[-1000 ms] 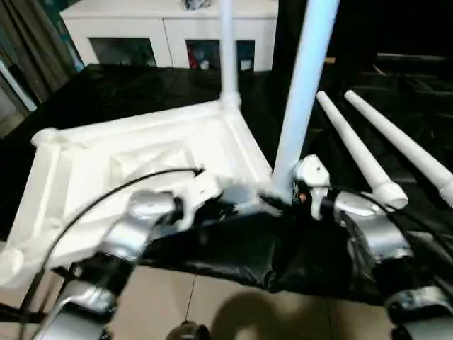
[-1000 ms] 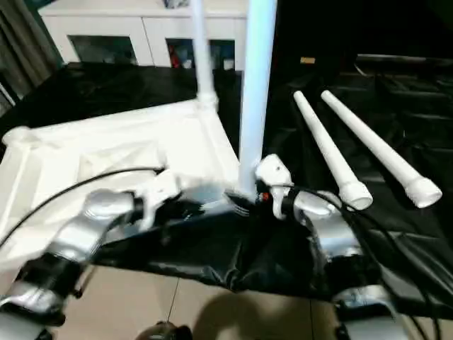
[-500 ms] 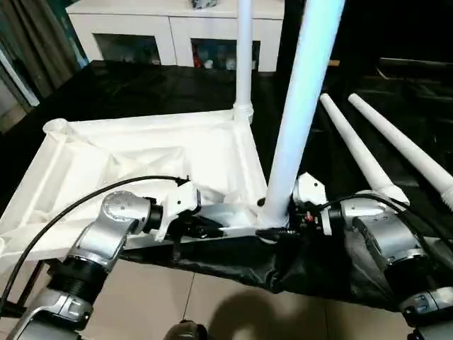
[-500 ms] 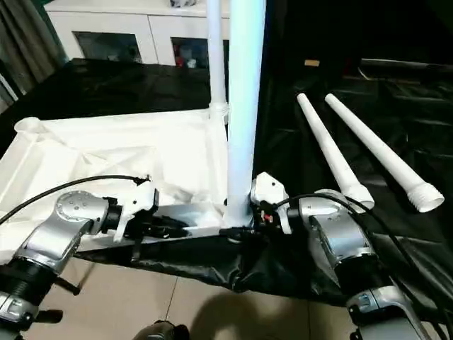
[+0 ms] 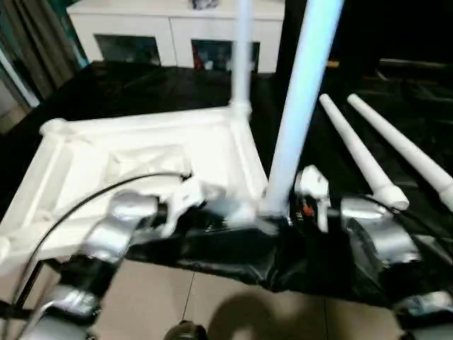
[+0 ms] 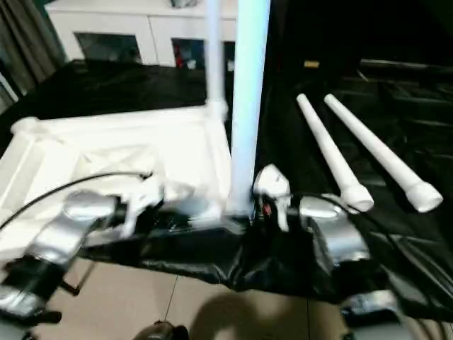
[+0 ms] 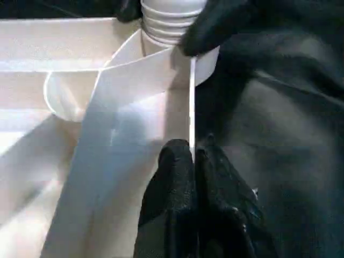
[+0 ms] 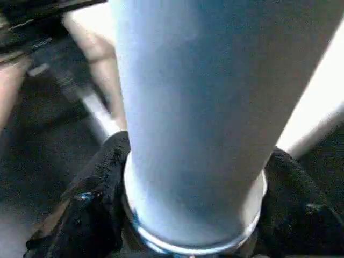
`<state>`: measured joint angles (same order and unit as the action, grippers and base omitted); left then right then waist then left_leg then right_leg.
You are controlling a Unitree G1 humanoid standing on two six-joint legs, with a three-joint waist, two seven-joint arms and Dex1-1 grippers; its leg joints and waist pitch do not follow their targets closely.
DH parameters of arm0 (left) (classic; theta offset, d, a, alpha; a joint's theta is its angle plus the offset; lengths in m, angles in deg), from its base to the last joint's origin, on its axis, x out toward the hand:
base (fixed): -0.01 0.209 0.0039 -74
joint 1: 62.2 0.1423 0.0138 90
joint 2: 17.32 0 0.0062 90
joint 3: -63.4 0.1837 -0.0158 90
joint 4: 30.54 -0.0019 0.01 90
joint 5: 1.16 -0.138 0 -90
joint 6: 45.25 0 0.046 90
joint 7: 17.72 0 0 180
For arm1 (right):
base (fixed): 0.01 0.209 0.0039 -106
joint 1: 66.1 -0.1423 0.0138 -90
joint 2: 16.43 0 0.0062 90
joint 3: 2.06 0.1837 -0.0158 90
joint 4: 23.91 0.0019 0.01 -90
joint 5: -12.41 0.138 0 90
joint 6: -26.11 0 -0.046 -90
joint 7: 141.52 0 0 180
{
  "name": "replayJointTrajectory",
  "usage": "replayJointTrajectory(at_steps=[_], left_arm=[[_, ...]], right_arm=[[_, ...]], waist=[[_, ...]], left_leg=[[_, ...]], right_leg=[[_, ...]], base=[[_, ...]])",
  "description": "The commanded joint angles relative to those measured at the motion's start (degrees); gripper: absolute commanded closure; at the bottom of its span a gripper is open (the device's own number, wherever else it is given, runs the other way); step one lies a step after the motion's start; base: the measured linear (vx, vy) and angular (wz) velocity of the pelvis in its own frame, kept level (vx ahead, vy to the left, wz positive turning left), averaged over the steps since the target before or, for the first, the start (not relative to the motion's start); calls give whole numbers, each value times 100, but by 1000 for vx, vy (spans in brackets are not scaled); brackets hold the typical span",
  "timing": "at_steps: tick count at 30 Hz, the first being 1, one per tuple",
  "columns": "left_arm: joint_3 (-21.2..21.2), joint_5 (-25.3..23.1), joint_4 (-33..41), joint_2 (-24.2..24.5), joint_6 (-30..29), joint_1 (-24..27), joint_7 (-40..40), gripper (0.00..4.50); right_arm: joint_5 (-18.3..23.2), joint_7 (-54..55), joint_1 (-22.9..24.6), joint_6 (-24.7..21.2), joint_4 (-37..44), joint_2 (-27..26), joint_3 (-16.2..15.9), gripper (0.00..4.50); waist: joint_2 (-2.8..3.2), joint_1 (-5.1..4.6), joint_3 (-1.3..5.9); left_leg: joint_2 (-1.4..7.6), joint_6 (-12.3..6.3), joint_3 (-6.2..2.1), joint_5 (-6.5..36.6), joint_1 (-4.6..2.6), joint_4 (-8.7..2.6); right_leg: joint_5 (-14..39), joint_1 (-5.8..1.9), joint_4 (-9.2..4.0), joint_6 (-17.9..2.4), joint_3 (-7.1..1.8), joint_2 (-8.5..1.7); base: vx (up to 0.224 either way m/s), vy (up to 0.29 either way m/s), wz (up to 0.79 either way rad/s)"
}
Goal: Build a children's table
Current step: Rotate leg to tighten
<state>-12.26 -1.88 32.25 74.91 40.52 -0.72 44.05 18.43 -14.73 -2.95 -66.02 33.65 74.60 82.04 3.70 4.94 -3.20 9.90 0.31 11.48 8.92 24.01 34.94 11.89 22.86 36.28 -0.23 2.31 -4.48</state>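
Right gripper (image 8: 188, 215) wrapped round near leg (image 5: 297, 120) at its base, steadying it upright in near-right corner socket. Left gripper (image 7: 192, 156) pinched shut on tabletop (image 5: 141, 152) rim, bracing it. Far leg (image 5: 242, 57) seated at 12 o'clock; spare legs (image 5: 368, 152) lying at 2 o'clock.

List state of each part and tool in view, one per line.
tabletop: upside down on the black cloth, ribs up
near leg: upright in the near corner socket
far leg: upright in the far corner socket
two spare legs: lying loose on the cloth
left tool: shut on the tabletop's edge
right tool: around the near leg's base
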Motion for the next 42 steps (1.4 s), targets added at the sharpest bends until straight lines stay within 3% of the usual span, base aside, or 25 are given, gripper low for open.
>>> replayJointTrajectory(at_steps=[1, 3, 4, 5, 10, 12, 13, 18, 19, 23, 25, 27, 31, 33, 35, 37, 42], left_arm=[[-13, 32, -7, -502, 14, -251, -712, 450], [-15, -16, -63, -641, 3, -289, -933, 450], [-28, -83, -167, -898, -95, -366, -1362, 450], [-13, -142, -212, -1026, -142, -400, -1592, 450], [129, -455, -414, -1362, -187, -524, -2136, 450], [144, -493, -490, -1489, -153, -566, -2194, 450], [150, -491, -492, -1498, -141, -571, -2181, 450], [180, -437, -368, -1330, -42, -531, -1839, 450], [190, -404, -310, -1261, -6, -496, -1700, 450], [196, -307, -126, -1066, 60, -371, -1260, 450], [234, -166, 101, -738, 223, -210, -669, 450], [227, -67, 219, -550, 241, -136, -381, 450], [170, 94, 385, -247, 248, -43, 52, 450], [117, 229, 494, 120, 269, 35, 526, 450], [94, 251, 501, 231, 302, 49, 649, 450], [40, 338, 514, 387, 319, 54, 832, 450], [-30, 414, 468, 633, 370, 30, 1095, 450]], right_arm=[[-40, 826, -198, 13, -134, -404, 25, 174], [-68, 1166, -232, -8, -207, -546, 87, 175], [-180, 1891, -299, -63, -356, -834, 176, 175], [-286, 2265, -312, -38, -400, -992, 176, 175], [-530, 3079, -343, -15, -472, -1483, 149, 175], [-534, 3141, -390, 162, -575, -1567, 177, 175], [-534, 3150, -408, 175, -597, -1569, 189, 140], [-534, 2953, -510, 302, -603, -1408, 182, 95], [-573, 2873, -517, 372, -576, -1327, 149, 70], [-565, 2364, -475, 492, -479, -1069, 51, 70], [-500, 1546, -397, 602, -372, -700, -96, 70], [-457, 1060, -345, 616, -294, -489, -197, 70], [-217, -8, -170, 575, 12, -125, -378, 70], [43, -961, -34, 411, 339, 237, -497, 70], [106, -1238, 0, 368, 427, 343, -533, 70], [185, -1683, 51, 329, 551, 545, -663, 70], [155, -2155, 70, 259, 632, 785, -846, 84]], waist=[[-99, -46, 413], [-108, -40, 434], [-127, -40, 460], [-113, -54, 465], [-103, -28, 467], [-77, -9, 461], [-81, -6, 456], [-38, -9, 466], [-47, -8, 467], [-60, -1, 480], [-66, 8, 484], [-92, 13, 456], [-68, 26, 438], [-156, 11, 412], [-134, 35, 405], [-162, 21, 396], [-161, 34, 384]], left_leg=[[326, -107, -179, 1405, -245, -425], [328, -117, -183, 1293, -228, -421], [320, -185, -180, 1114, -219, -403], [312, -242, -170, 950, -219, -395], [301, -369, -164, 878, -206, -379], [310, -332, -167, 1039, -219, -390], [311, -310, -169, 1092, -222, -396], [314, -243, -184, 1220, -218, -415], [312, -252, -183, 1201, -213, -411], [306, -392, -174, 1029, -188, -378], [312, -460, -175, 970, -185, -365], [332, -537, -147, 996, -183, -364], [356, -490, -164, 1199, -210, -395], [352, -491, -152, 1241, -206, -406], [363, -472, -164, 1286, -206, -415], [370, -447, -157, 1330, -222, -428], [375, -303, -159, 1473, -243, -451]], right_leg=[[1057, -162, -470, -1365, -200, -397], [925, -191, -461, -1308, -204, -406], [661, -205, -438, -1310, -200, -404], [463, -183, -425, -1346, -198, -393], [419, -202, -451, -1291, -195, -406], [613, -189, -476, -1230, -194, -405], [659, -188, -478, -1223, -195, -405], [627, -194, -468, -1200, -194, -404], [579, -199, -468, -1208, -195, -409], [294, -228, -434, -1283, -183, -421], [261, -238, -430, -1307, -175, -423], [254, -206, -430, -1345, -173, -394], [592, -203, -439, -1320, -169, -383], [707, -194, -457, -1338, -177, -387], [855, -189, -447, -1302, -180, -394], [874, -171, -455, -1327, -186, -387], [931, -154, -455, -1380, -198, -397]], base=[[0, 0, 0], [0, 0, 0], [0, 0, 0], [0, 0, 0], [0, 0, 0], [0, 0, 0], [0, 0, 0], [0, 0, 0], [0, 0, 0], [0, 0, 0], [0, 0, 0], [0, 0, 0], [0, 0, 0], [0, 0, 0], [0, 0, 0], [0, 0, 0], [0, 0, 0]])
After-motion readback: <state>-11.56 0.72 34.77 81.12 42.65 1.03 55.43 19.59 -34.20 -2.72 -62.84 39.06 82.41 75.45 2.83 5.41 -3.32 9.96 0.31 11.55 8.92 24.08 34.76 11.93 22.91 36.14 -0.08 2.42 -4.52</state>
